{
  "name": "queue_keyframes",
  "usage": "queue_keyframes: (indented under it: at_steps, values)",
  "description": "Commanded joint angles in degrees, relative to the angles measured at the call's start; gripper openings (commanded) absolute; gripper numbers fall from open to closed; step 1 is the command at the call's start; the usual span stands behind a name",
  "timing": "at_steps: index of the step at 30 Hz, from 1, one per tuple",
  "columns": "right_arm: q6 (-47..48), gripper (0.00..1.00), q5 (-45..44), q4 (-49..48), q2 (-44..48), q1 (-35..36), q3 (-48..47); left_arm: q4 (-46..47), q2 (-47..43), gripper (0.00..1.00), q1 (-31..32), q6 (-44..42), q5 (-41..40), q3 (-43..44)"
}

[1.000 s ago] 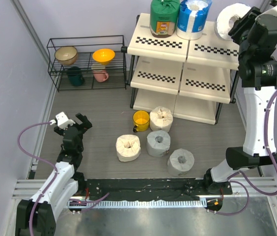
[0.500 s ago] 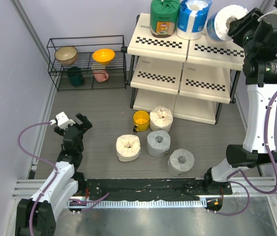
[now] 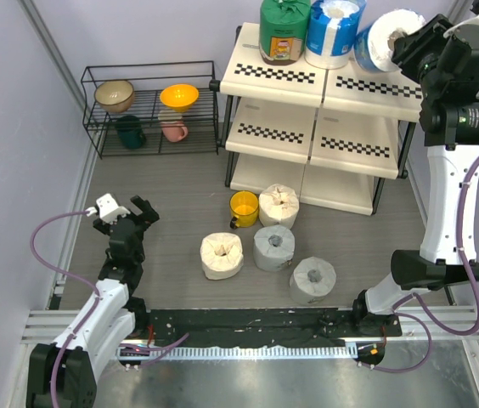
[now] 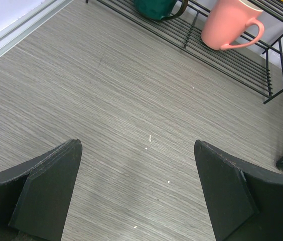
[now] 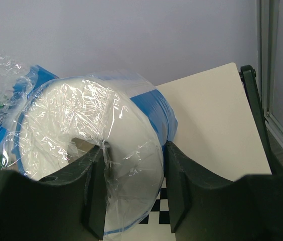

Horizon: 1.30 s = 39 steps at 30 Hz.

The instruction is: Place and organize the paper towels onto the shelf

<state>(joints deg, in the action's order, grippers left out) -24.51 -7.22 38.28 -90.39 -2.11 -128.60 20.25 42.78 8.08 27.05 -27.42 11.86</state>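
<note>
One blue-and-white roll is clamped by its wall in the right gripper, whose jaws are drawn in close. It leans on the right end of the shelf's top tier, just beside the upright blue roll. Its core is tipped sideways, not standing like that one, so I'd judge it has been set down tilted. The left gripper sits wide open and empty, low over the worktop, well apart.

You're seeing the green roll and upright blue-and-white roll standing on the shelf's top tier, the tilted blue-and-white roll leaning on its right end, and cream rolls and grey-white rolls sitting upright on the counter.
</note>
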Motion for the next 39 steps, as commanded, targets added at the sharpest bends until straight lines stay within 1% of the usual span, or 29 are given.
queue_keyframes:
  at_steps: [1,6,9,10,12,13,15,18,27,30,32,33,34,35,36,37,38,39]
  values:
    - [-1.8,0.33,1.2,-5.7,2.2,-0.2,0.0,1.3,-0.6,1.00,-0.3,0.5,-1.1,0.6]
    - [-2.2,0.39,1.9,-5.9,2.4,-0.2,-0.2,1.3,-0.7,1.00,-0.2,0.5,-1.1,0.6]
    - [-2.4,0.48,1.9,-6.3,2.7,-0.2,-0.1,1.3,-0.8,1.00,-0.3,0.5,-1.1,0.5]
    - [-2.4,0.53,2.1,-6.3,2.7,-0.2,0.0,1.3,-0.9,1.00,-0.2,0.5,-1.1,0.5]
    - [-2.5,0.58,2.3,-6.6,2.8,-0.2,0.1,1.3,-1.0,1.00,-0.3,0.6,-1.2,0.4]
    - [-2.5,0.65,2.4,-6.7,2.8,-0.2,0.1,1.3,-1.0,1.00,-0.2,0.6,-1.2,0.4]
    - [-2.6,0.69,2.4,-6.9,2.9,-0.2,0.2,1.3,-1.0,1.00,-0.3,0.6,-1.2,0.4]
    - [-2.7,0.71,2.4,-7.2,3.1,-0.2,0.3,1.4,-1.2,1.00,-0.3,0.6,-1.2,0.3]
    - [-2.7,0.71,2.2,-7.8,4.0,-0.2,1.5,1.4,-1.6,0.99,-0.2,0.6,-1.3,0.1]
    - [-2.6,0.71,2.0,-8.9,5.6,-0.2,2.9,1.4,-1.8,1.00,-0.3,0.7,-1.4,0.0]
    - [-2.8,0.71,2.0,-11.2,7.4,-0.2,5.5,1.4,-1.9,1.00,-0.2,0.7,-1.5,-0.1]
    - [-3.1,0.71,2.0,-13.0,10.6,-0.2,7.0,1.4,-2.1,1.00,-0.3,0.7,-1.5,-0.2]
    - [-3.4,0.71,2.3,-15.2,12.7,-0.2,11.6,1.4,-2.0,1.00,-0.2,0.7,-1.5,-0.2]
    - [-4.2,0.71,3.3,-20.6,14.8,-0.2,14.2,1.4,-2.1,0.99,-0.3,0.7,-1.5,-0.3]
    - [-4.7,0.71,4.8,-22.9,19.2,-0.2,16.6,1.4,-2.2,1.00,-0.2,0.8,-1.5,-0.3]
    - [-5.3,0.71,6.0,-24.6,20.8,-0.2,20.0,1.4,-2.3,1.00,-0.3,0.8,-1.5,-0.3]
    - [-5.6,0.71,6.5,-26.1,22.3,-0.2,21.0,1.4,-2.2,1.00,-0.3,0.8,-1.5,-0.3]
    - [-7.0,0.71,10.3,-26.2,23.3,-0.2,21.6,1.5,-2.3,1.00,-0.3,0.8,-1.5,-0.3]
